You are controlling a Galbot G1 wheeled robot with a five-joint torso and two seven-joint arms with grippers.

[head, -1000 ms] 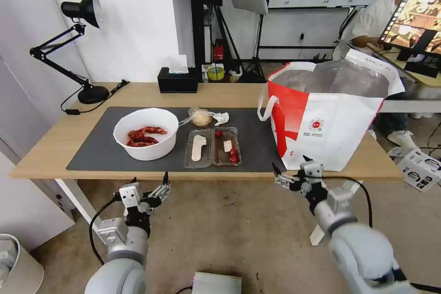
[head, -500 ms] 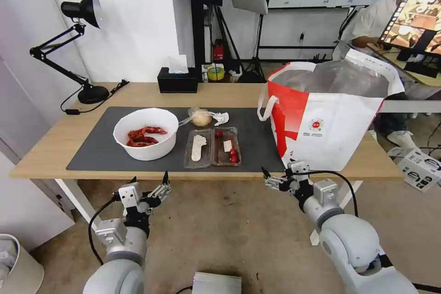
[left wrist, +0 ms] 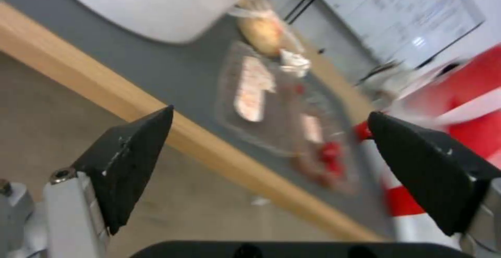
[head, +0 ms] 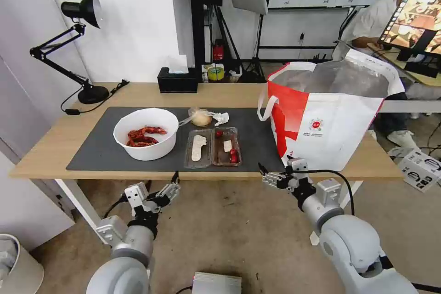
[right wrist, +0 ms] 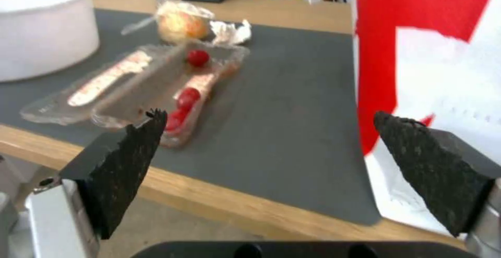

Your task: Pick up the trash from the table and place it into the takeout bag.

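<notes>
On the table (head: 46, 147), a dark mat carries the trash: a white bowl (head: 146, 140) of red shells, a clear hinged tray (head: 212, 147) with red scraps, a small bagged yellowish lump (head: 201, 118) and a crumpled tissue (head: 221, 118). The takeout bag (head: 330, 119) stands open at the table's right end. My left gripper (head: 161, 181) is open below the front edge, under the right part of the bowl. My right gripper (head: 274, 170) is open at edge height, just before the bag's near left corner. Both wrist views look over the edge at the tray (left wrist: 271, 113) (right wrist: 156, 82).
A black tissue box (head: 177, 80) and a black desk lamp (head: 82, 50) stand at the back of the table. A white table leg (head: 78, 200) lies left of my left arm. A second desk with a monitor (head: 415, 14) sits behind the bag.
My right gripper has moved left and a little up toward the table's front edge. My left gripper has shifted slightly right. The trash and the bag have not moved.
</notes>
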